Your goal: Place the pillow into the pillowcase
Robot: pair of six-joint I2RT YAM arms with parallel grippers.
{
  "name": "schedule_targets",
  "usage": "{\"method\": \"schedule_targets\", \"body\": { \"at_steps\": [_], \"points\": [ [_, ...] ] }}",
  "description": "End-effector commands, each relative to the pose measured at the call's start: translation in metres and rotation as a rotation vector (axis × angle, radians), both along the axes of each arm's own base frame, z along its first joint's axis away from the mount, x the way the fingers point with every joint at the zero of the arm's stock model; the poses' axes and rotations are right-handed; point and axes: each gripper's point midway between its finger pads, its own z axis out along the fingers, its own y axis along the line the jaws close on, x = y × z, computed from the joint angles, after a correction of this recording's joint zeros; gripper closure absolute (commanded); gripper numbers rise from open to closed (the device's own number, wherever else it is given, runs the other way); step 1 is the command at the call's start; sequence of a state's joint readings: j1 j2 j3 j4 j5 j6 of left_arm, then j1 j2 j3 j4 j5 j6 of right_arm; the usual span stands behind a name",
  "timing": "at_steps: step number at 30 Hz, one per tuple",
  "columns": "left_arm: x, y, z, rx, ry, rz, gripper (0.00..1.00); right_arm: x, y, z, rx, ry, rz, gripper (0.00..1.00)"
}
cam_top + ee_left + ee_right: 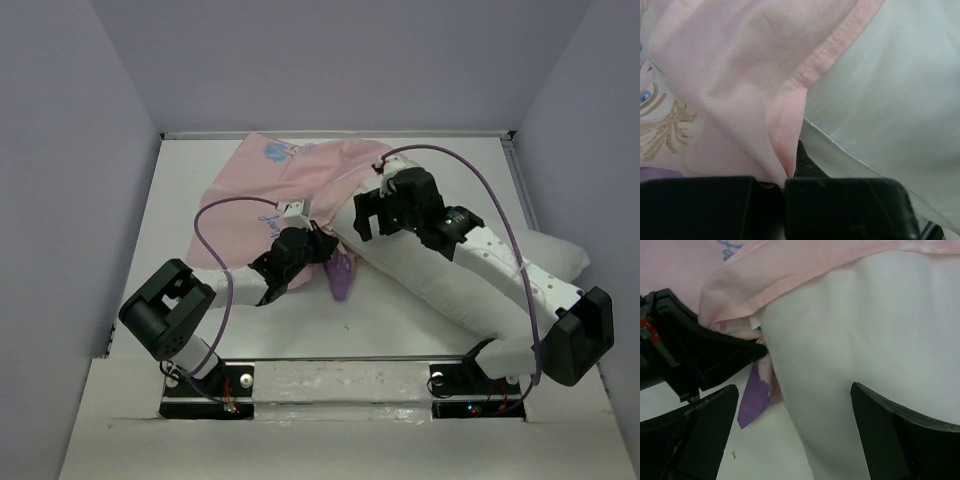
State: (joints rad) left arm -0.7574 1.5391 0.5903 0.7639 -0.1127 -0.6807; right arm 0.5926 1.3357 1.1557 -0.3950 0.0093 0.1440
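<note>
The pink pillowcase [255, 195] lies spread at the back of the table, its open hem draped over one end of the white pillow [435, 285], which stretches diagonally toward the right. My left gripper [303, 238] is shut on the pillowcase hem [786, 150], right beside the pillow [890, 90]. My right gripper [378, 215] hovers open over the pillow [855, 335], with both fingers [705, 430] over it, holding nothing. A purple corner of the pillowcase [752, 400] pokes out below the hem [790, 265].
Pale lavender walls [80, 200] enclose the table on three sides. The far pillow end [560, 255] reaches the right wall. The right arm [500, 265] lies across the pillow. A purple cable [215, 260] loops over the left arm.
</note>
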Motion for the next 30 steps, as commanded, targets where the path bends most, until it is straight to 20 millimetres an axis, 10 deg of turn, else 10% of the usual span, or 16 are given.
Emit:
{"method": "schedule_targets", "body": {
  "at_steps": [1,6,8,11,14,19,25,30],
  "points": [
    [-0.006,-0.007,0.037,-0.134,-0.077,-0.036,1.00,-0.009,0.014,-0.013,-0.201,-0.003,0.094,0.00],
    [-0.021,-0.002,0.059,-0.190,-0.109,-0.069,1.00,0.027,0.020,-0.051,-0.315,0.036,0.018,0.01],
    [-0.028,-0.001,0.075,-0.227,-0.139,-0.093,1.00,0.042,0.032,-0.068,-0.327,0.057,0.012,0.16],
    [-0.041,-0.001,0.089,-0.261,-0.158,-0.140,1.00,0.061,0.050,-0.078,-0.283,0.051,-0.012,0.91],
    [-0.051,-0.005,0.100,-0.284,-0.174,-0.192,1.00,0.071,0.071,-0.068,-0.182,0.023,0.000,1.00],
    [-0.067,-0.015,0.122,-0.320,-0.204,-0.295,1.00,0.048,0.123,0.056,0.304,-0.210,0.187,1.00],
    [-0.061,-0.025,0.122,-0.252,-0.228,-0.343,1.00,0.014,0.109,0.171,0.558,-0.421,0.224,1.00],
    [-0.062,-0.049,0.180,-0.296,-0.340,-0.457,1.00,0.024,0.118,0.160,0.536,-0.390,0.224,1.00]
  ]
}}
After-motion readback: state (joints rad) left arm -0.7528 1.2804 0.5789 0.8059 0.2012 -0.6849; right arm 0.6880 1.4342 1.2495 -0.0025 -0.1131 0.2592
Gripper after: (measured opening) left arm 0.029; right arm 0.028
